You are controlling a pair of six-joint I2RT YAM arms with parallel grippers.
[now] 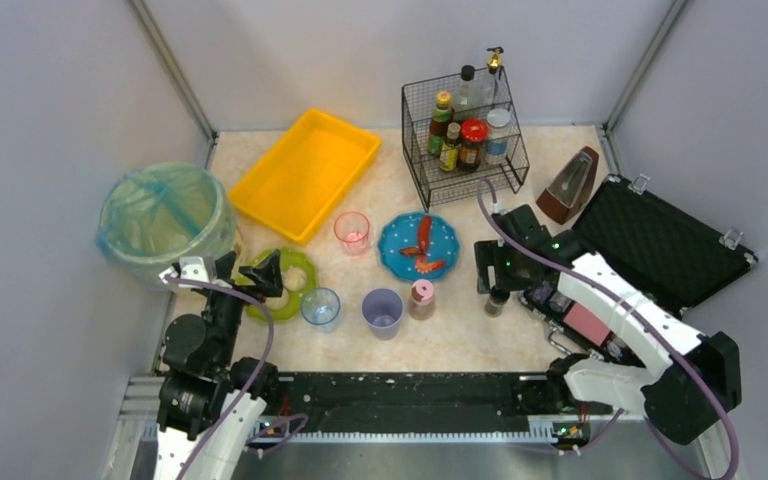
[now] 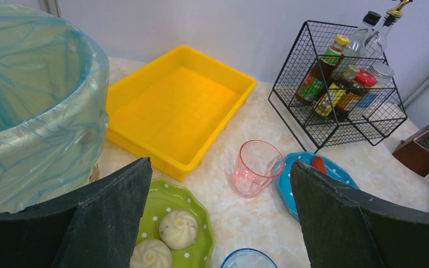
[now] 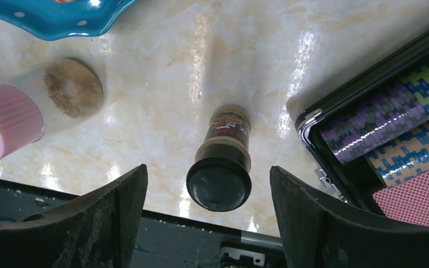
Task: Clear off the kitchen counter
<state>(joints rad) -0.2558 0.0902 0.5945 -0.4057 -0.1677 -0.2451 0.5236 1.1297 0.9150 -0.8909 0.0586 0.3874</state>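
Note:
The beige kitchen counter [image 1: 460, 340] holds a green plate [image 1: 305, 270] with two buns [image 2: 177, 229], a blue plate [image 1: 390, 250] with sausages, a pink cup [image 1: 352, 232], a blue cup [image 1: 320, 307], a purple cup [image 1: 382, 312], a pink-lidded jar [image 1: 421, 297] and a small black-capped spice bottle [image 1: 497, 301]. My left gripper [image 1: 265, 272] hangs open over the green plate, holding nothing. My right gripper [image 3: 208, 170] is open just above the spice bottle [image 3: 222, 167]. Its fingers stand on either side of the cap, clear of it.
A yellow tray [image 1: 305, 172] lies at the back left, beside a bin [image 1: 165, 225] lined with a blue-green bag. A wire rack [image 1: 465, 140] of bottles stands at the back. A brown wedge-shaped object [image 1: 570, 187] and an open black case [image 1: 660, 245] sit on the right.

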